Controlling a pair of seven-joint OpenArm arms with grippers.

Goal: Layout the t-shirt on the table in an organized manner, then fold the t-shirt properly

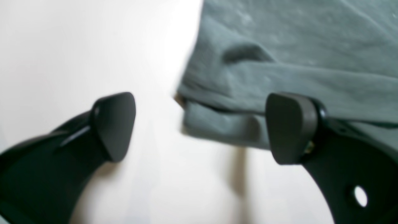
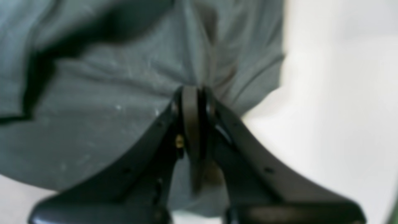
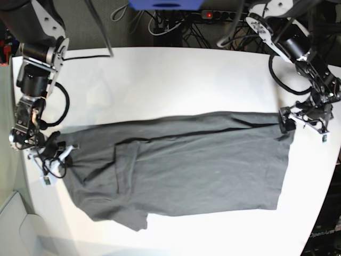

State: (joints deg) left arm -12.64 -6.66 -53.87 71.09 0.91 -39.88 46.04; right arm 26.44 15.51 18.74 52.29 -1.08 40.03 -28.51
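The dark grey t-shirt lies spread across the white table, with folds along its far edge and a sleeve tucked over near the left. My right gripper is at the shirt's left end. In the right wrist view, my right gripper is shut, pinching a ridge of the t-shirt. My left gripper hovers at the shirt's far right corner. In the left wrist view, my left gripper is wide open, and the folded corner of the t-shirt lies between its fingers without touching them.
Black cables and a power strip run behind the table's far edge. The table's right edge is close to my left gripper. A pale grey surface sits off the table's near left corner.
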